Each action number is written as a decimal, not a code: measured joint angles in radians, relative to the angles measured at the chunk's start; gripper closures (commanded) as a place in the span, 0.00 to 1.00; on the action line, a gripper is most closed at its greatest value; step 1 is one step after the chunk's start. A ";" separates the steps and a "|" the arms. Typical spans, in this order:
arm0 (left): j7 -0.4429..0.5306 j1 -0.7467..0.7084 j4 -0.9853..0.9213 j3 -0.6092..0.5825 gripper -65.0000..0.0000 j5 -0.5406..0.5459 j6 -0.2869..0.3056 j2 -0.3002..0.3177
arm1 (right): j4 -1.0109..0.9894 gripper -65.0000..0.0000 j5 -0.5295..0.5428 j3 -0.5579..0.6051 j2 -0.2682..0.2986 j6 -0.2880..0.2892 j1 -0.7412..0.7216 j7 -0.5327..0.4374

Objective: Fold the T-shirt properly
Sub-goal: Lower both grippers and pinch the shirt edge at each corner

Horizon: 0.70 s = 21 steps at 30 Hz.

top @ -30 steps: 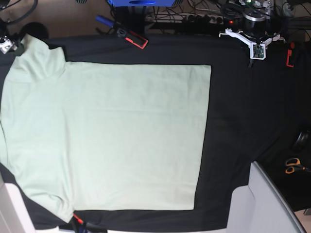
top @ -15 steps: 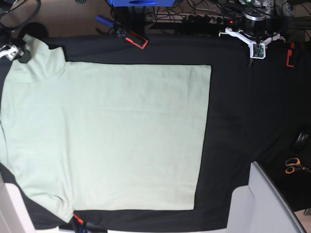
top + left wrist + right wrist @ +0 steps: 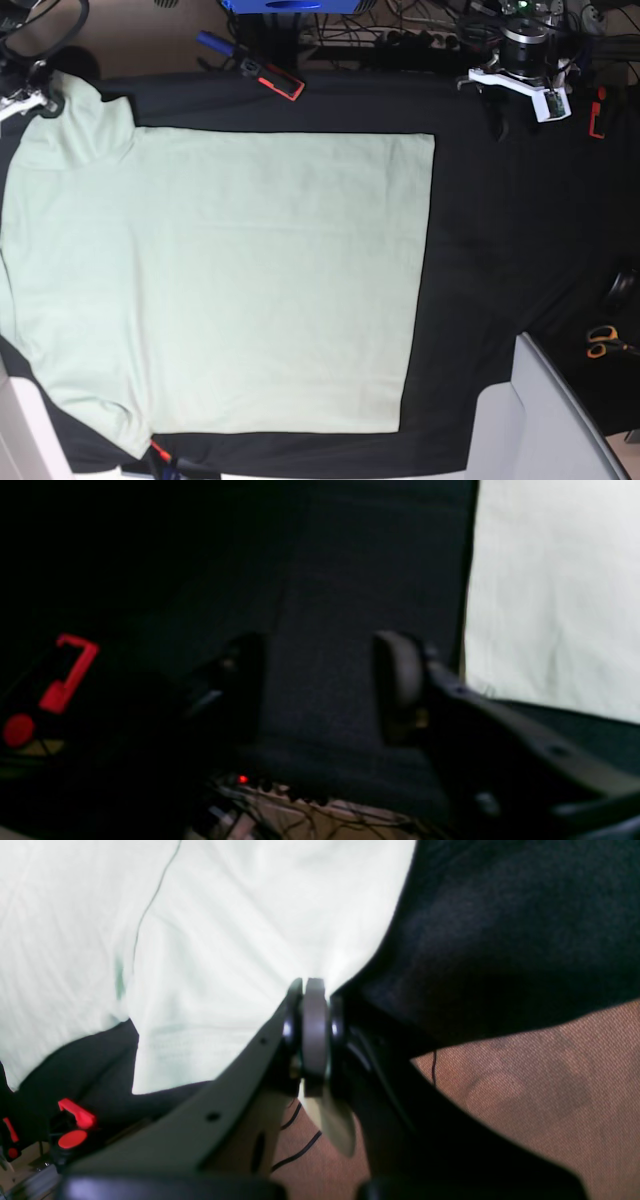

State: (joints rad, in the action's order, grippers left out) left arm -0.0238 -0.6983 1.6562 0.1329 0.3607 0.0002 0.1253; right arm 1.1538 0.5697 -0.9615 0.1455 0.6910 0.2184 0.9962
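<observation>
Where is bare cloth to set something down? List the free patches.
Free: the black table cloth between the T-shirt hem and the scissors; a thin strip below the shirt. Crowded: the far edge, with red clamps, cables and the left gripper.

Robot lab: black-clothed table (image 3: 480,250), cable tangle (image 3: 420,25), scissors (image 3: 602,342), clamps (image 3: 280,80)

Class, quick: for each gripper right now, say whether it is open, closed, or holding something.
Left gripper: open, holding nothing, above the black table cloth.
Right gripper: closed, jaws pinching the T-shirt at its edge.
</observation>
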 measured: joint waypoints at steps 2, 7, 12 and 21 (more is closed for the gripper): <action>0.003 0.005 -0.026 -0.038 0.41 0.037 0.000 0.031 | 0.000 1.00 0.000 0.000 0.000 0.000 0.000 0.000; 0.001 0.082 -0.132 -0.169 0.41 0.190 0.015 0.073 | 0.000 1.00 0.000 0.000 0.000 0.000 -0.001 0.000; 0.001 0.143 -0.231 -0.220 0.41 0.294 0.087 0.082 | 0.000 1.00 0.000 0.000 -0.001 0.000 -0.002 0.000; 0.044 0.232 -0.332 -0.238 0.41 0.296 0.105 0.031 | 0.000 1.00 0.000 0.000 0.003 0.000 -0.002 0.000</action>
State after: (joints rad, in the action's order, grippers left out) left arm 0.0200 -0.4667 1.3239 -0.1051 0.6563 0.1055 0.1558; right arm 1.1538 0.5697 -0.9615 0.1482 0.6910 0.2169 0.9958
